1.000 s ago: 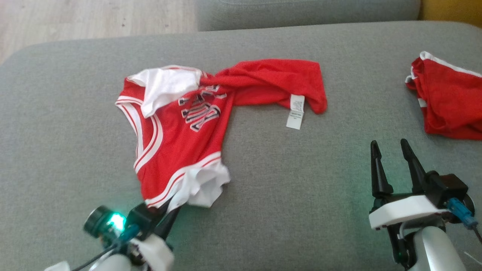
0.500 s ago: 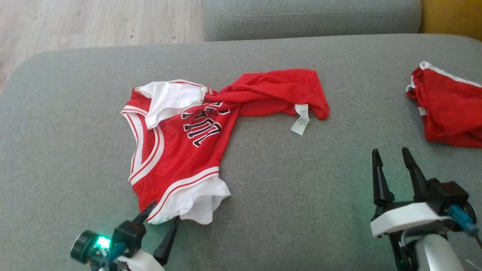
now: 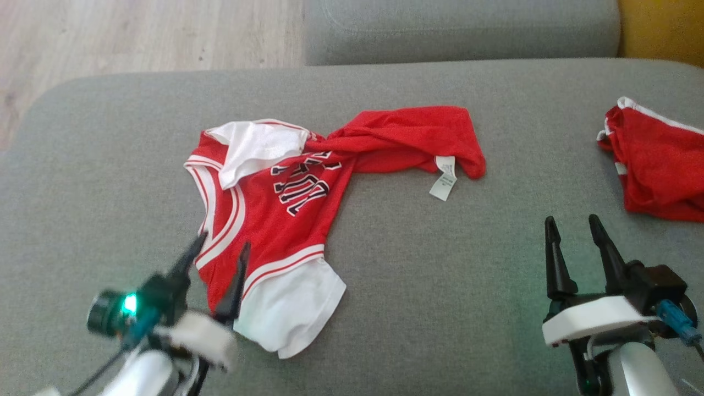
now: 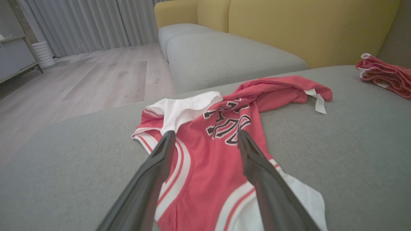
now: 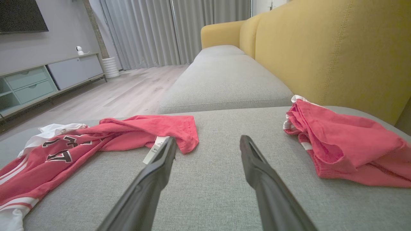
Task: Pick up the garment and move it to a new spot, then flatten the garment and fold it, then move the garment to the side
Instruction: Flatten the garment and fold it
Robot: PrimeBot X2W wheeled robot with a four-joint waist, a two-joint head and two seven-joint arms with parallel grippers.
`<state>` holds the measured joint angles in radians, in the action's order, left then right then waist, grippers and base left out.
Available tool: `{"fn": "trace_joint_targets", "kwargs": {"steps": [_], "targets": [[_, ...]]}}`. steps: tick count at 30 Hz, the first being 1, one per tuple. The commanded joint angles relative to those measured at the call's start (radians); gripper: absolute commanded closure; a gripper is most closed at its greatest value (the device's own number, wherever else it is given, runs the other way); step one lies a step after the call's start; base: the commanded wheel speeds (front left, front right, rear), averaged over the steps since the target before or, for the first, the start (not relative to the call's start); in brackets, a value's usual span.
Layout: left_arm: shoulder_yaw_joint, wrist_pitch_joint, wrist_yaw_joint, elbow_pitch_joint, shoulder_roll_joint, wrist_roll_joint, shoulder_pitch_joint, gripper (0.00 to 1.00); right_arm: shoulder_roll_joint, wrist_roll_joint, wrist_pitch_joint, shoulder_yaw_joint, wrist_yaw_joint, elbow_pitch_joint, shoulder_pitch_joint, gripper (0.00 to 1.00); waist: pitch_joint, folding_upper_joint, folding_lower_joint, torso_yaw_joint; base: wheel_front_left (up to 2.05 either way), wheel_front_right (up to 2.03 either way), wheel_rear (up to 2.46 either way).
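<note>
Two grippers sit at the near edge of a grey sofa cushion (image 3: 412, 264). At the near left, the left gripper (image 3: 224, 240) has its fingers spread wide and grips nothing; its tips lie over the near left part of a red jersey (image 3: 275, 220), and it is unclear whether they touch the cloth. The jersey lies crumpled left of the cushion's centre, with white trim, dark lettering facing up and a white lining showing at its near and far ends. A twisted red part stretches right from it, ending in a white label (image 3: 443, 184). At the near right, the right gripper (image 3: 571, 221) is also wide apart and empty, over bare cushion, well apart from the jersey. At the far right lies a second red garment (image 3: 660, 165), bunched up.
</note>
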<state>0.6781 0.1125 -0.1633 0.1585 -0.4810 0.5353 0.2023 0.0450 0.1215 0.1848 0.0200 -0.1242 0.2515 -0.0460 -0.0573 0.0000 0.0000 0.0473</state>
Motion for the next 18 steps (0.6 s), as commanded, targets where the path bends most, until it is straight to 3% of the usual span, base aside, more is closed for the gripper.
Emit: {"fn": "trace_joint_targets", "kwargs": {"steps": [1, 9, 18], "targets": [[-0.057, -0.007, -0.01, -0.008, -0.001, 0.004, 0.098, 0.0, 0.005, -0.005, -0.002, -0.026, -0.007, -0.04, -0.015, 0.0, -0.02, 0.0, 0.0, -0.006, 0.0, 0.0, 0.0], [-0.097, -0.007, -0.033, 0.249, 0.091, 0.011, 0.304, 0.0, 0.005, -0.032, -0.03, -0.036, -0.007, -0.09, -0.055, 0.0, -0.144, 0.0, 0.0, -0.04, 0.0, 0.0, 0.0], [-0.094, 0.051, -0.025, 0.513, 0.176, -0.016, 0.515, 0.0, 0.005, -0.056, -0.045, -0.037, -0.007, -0.13, -0.098, 0.0, -0.263, 0.0, 0.0, -0.059, 0.0, 0.0, 0.0]]}}
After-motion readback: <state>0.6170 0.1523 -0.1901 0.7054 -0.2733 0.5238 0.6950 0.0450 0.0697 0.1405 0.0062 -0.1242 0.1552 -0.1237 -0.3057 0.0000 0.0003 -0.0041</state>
